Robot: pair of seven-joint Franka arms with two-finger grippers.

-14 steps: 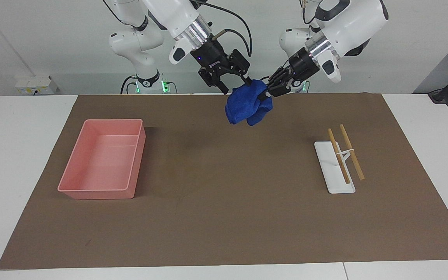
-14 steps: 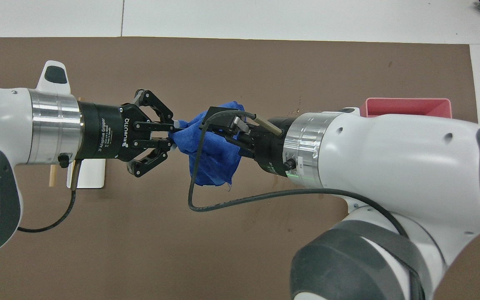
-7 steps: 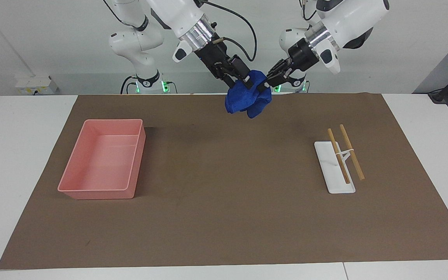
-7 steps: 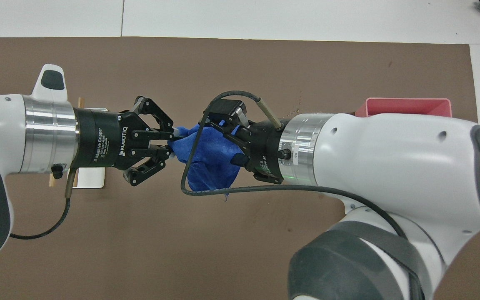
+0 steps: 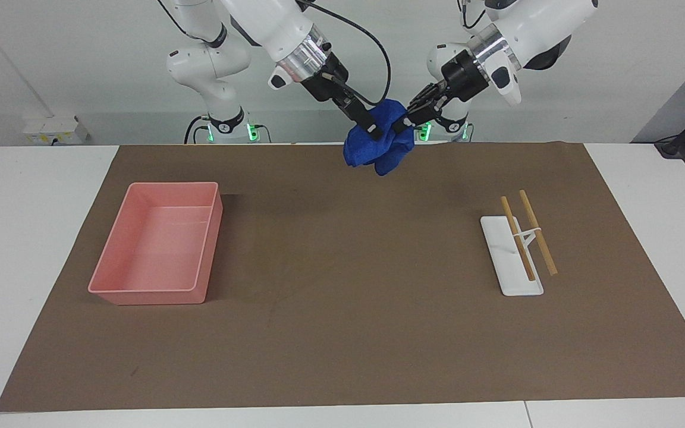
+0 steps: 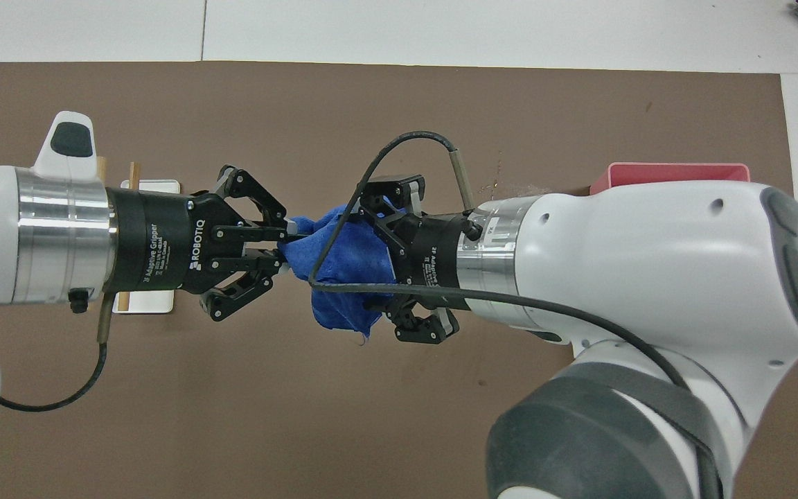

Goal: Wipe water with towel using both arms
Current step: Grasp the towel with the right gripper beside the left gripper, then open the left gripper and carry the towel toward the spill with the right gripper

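Observation:
The deep-blue towel [image 5: 378, 147] [image 6: 343, 274] hangs as a lump in the air over the middle of the brown mat, midway between the two arms. My left gripper [image 5: 405, 123] [image 6: 287, 244] is shut on one corner of it, fingertips pinched together. My right gripper [image 5: 373, 127] [image 6: 386, 267] meets the towel from the other end. Its jaws stand wide, one finger on each side of the bunched cloth. No water shows on the mat.
A pink tray [image 5: 158, 291] [image 6: 676, 177] sits toward the right arm's end of the brown mat [image 5: 342, 333]. A white holder [image 5: 512, 279] with two wooden sticks [image 5: 537, 232] lies toward the left arm's end.
Both grippers and the towel have moved a little toward the robots. The right wrist has turned, so its wide jaws now straddle the cloth.

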